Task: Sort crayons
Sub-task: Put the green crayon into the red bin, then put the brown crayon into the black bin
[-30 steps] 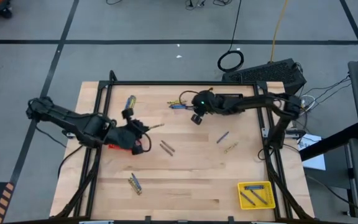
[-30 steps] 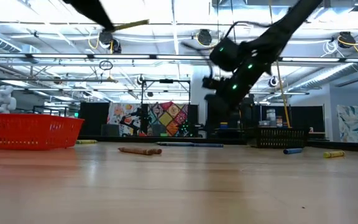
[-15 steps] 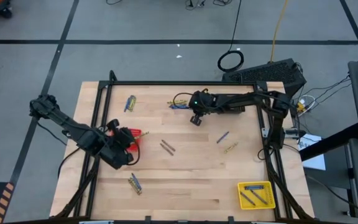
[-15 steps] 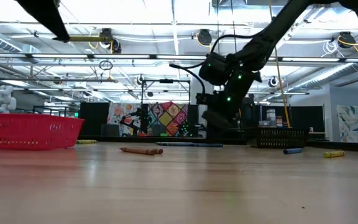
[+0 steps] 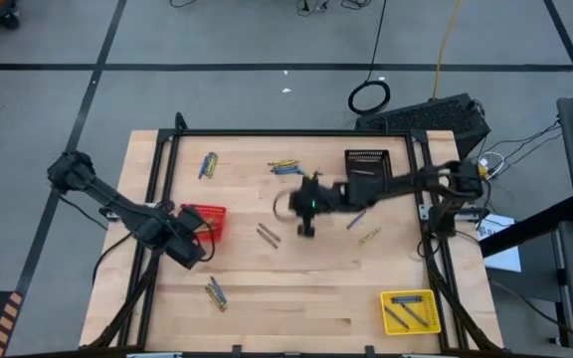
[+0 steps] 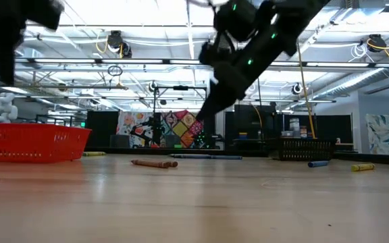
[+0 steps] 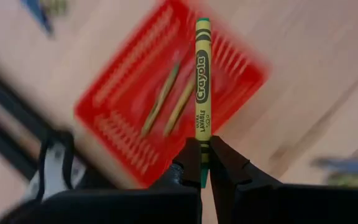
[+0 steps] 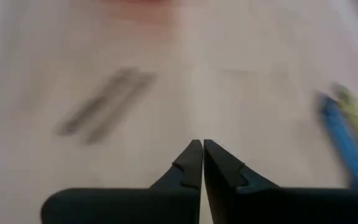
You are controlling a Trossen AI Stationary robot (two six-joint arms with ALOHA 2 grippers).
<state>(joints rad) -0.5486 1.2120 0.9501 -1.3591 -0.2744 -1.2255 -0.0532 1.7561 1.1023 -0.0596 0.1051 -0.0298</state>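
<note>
The left claw has drawn back toward the worktop's left edge and now hangs just outside the red basket, which lay mostly under the arm a second ago and now shows nearly whole from above. Its fingers are pinched tight on a yellow crayon that sticks straight out over the basket, where two more yellow sticks already lie; so this one seems about to be dropped in with its kind, though it is not yet released. The right claw has meanwhile swung from the far side, near the blue and yellow crayons, down toward the middle of the worktop, and now hovers above the wood with its fingers closed together and nothing between them. The grey-brown pair lies near it, and is likely its next pick. More crayons remain loose: a pair at the far left, another near the front, and two right of centre. The yellow basket at the front right holds a few, so sorting is well underway but unfinished.
</note>
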